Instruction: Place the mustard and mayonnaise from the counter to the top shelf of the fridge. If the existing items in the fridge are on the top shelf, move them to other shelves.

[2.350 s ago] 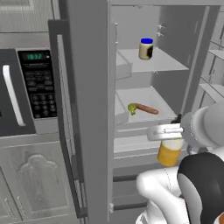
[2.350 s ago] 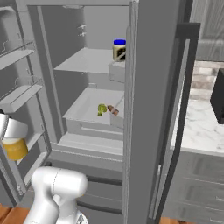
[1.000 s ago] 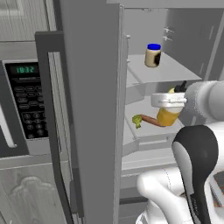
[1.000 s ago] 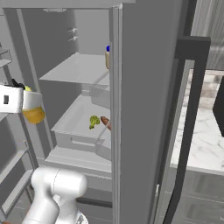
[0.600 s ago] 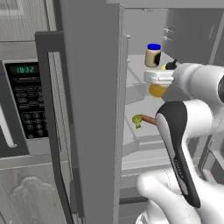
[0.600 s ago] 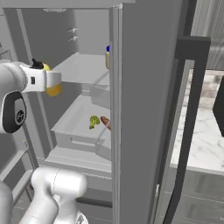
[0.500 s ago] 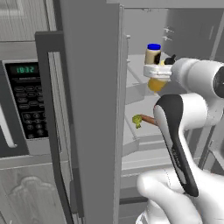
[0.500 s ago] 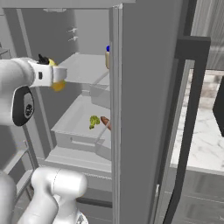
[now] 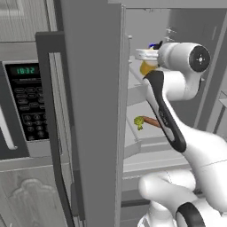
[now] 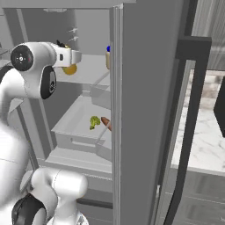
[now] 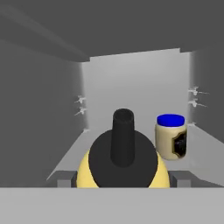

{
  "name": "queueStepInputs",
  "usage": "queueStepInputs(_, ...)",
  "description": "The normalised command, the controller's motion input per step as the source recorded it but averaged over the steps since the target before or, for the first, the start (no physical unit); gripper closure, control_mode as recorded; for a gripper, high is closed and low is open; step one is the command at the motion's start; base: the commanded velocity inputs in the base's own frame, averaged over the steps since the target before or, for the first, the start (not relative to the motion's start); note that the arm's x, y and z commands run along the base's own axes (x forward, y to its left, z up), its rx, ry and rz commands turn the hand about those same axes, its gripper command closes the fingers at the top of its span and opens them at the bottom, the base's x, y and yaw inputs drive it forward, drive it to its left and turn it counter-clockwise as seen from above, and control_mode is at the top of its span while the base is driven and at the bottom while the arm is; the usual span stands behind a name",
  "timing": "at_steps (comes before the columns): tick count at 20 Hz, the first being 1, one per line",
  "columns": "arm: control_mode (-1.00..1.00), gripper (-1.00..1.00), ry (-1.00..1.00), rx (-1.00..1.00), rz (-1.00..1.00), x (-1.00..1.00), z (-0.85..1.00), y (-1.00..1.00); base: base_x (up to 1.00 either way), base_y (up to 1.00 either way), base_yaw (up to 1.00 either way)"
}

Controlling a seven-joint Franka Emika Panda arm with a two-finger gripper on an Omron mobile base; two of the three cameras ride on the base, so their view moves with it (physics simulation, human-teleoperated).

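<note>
My gripper [image 9: 146,56] [image 10: 70,58] [image 11: 122,180] is shut on the mustard [image 9: 145,68] [image 10: 69,69] [image 11: 123,151], a yellow bottle with a dark nozzle. It holds the bottle upright inside the fridge, just above the front of the top shelf [image 10: 91,67] [image 11: 204,152]. The mayonnaise [image 11: 170,136] [image 10: 107,58] [image 9: 153,45], a blue-lidded jar, stands on that shelf further back, right of the bottle in the hand view. On the tray shelf below lie the broccoli [image 9: 139,122] [image 10: 94,121] and the sausage [image 9: 153,121] [image 10: 107,124].
An open fridge door [image 9: 88,111] [image 10: 145,110] stands close beside the arm and hides part of the interior. A black microwave [image 9: 24,106] sits left of the fridge. The marble counter [image 10: 206,145] lies to the right. Shelf pegs line the fridge's side walls.
The arm has lifted the mustard from the level of the tray shelf up to the top shelf and carried it further into the fridge. The grip is unchanged.
</note>
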Motion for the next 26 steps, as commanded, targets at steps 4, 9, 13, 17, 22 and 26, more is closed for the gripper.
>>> queueStepInputs(4,-1.00,1.00,0.01,0.00,0.02,0.99,-0.06,0.00,0.00,0.00,0.00)
queueStepInputs(9,-1.00,1.00,0.04,-0.01,0.00,0.87,-0.06,-0.01,0.00,0.00,0.00)
queueStepInputs(13,-1.00,1.00,0.15,0.00,0.00,0.67,-0.20,0.00,0.00,0.00,0.00)
queueStepInputs(17,-1.00,1.00,0.19,-0.01,0.00,0.34,-0.31,0.00,0.00,0.00,0.00)
queueStepInputs(22,-1.00,1.00,0.11,-0.02,0.00,0.18,-0.27,0.00,0.00,0.00,0.00)
queueStepInputs(26,-1.00,1.00,0.06,-0.03,0.00,0.15,-0.28,0.00,0.00,0.00,0.00)
